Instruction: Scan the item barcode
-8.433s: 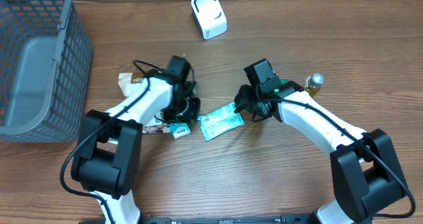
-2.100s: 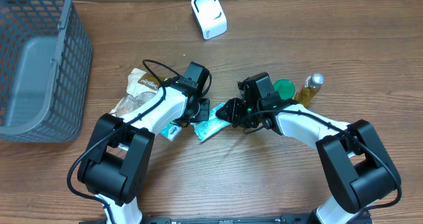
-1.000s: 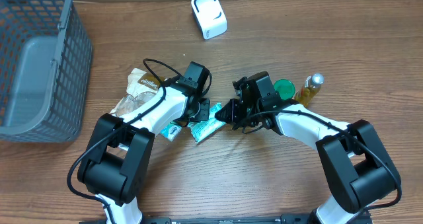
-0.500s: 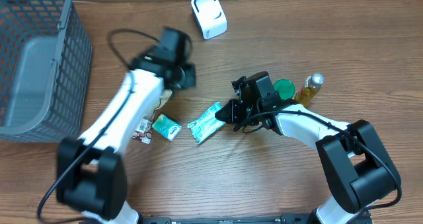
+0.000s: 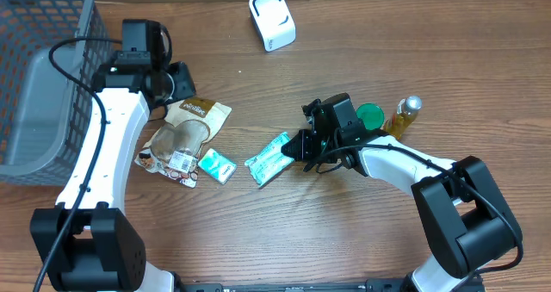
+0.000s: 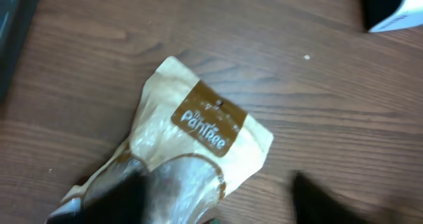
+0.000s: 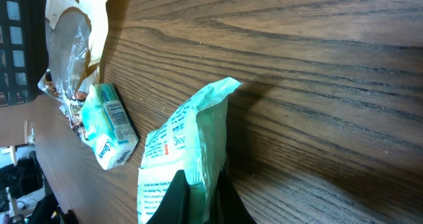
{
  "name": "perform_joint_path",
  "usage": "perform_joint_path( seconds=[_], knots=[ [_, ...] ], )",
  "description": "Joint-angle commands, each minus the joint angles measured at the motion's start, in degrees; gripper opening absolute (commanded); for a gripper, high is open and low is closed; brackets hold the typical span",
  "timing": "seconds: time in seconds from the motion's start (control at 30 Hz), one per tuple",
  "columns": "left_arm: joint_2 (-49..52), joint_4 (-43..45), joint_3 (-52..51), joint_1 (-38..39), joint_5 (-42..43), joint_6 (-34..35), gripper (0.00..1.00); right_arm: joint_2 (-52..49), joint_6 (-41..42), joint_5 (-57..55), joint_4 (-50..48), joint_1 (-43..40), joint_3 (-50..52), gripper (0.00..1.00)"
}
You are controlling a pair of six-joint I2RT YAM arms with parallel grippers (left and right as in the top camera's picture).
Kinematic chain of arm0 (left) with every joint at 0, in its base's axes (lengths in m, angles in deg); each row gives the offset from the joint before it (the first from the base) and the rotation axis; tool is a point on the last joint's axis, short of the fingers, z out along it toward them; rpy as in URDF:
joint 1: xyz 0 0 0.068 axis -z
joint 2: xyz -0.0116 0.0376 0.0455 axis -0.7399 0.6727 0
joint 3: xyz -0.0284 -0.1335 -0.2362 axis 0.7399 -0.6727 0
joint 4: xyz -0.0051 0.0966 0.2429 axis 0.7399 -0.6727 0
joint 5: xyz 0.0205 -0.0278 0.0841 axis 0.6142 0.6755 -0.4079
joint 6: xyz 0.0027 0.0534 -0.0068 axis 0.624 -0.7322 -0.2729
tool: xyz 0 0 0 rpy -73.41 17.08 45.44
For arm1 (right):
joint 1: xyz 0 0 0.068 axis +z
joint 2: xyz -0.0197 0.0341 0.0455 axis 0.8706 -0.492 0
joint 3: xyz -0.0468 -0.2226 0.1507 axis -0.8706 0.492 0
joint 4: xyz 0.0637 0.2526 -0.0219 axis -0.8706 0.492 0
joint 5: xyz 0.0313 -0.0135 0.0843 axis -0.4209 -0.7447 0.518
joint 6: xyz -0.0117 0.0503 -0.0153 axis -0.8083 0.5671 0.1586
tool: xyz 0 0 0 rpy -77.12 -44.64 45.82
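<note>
A green snack packet lies mid-table with my right gripper shut on its right end. In the right wrist view the packet stands pinched between the two dark fingers, its printed face turned left. The white scanner sits at the back of the table, well away from the packet. My left gripper hangs open by the basket, above a brown-and-clear pouch, with nothing between its blurred fingertips.
A grey wire basket fills the far left. A small teal packet lies beside the pouch. A green lid and a small bottle stand behind the right arm. The scanner's corner shows in the left wrist view.
The left gripper has opened and swung up and left towards the basket. The right gripper has closed on the packet, moving a little to the left.
</note>
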Motion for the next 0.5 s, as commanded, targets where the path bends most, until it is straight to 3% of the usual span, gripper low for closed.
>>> perform_joint_path(
  seconds=[0.0,0.47],
  knots=[
    [0.8,-1.6,-0.8,-0.4,-0.3,-0.3,1.0,-0.2,-0.5,-0.9,0.2,0.1,0.2,0.04],
    [0.8,-1.8,-0.8,-0.4,-0.3,-0.3,1.0,-0.2,-2.0,-0.9,0.5,0.1,0.2,0.04]
  ],
)
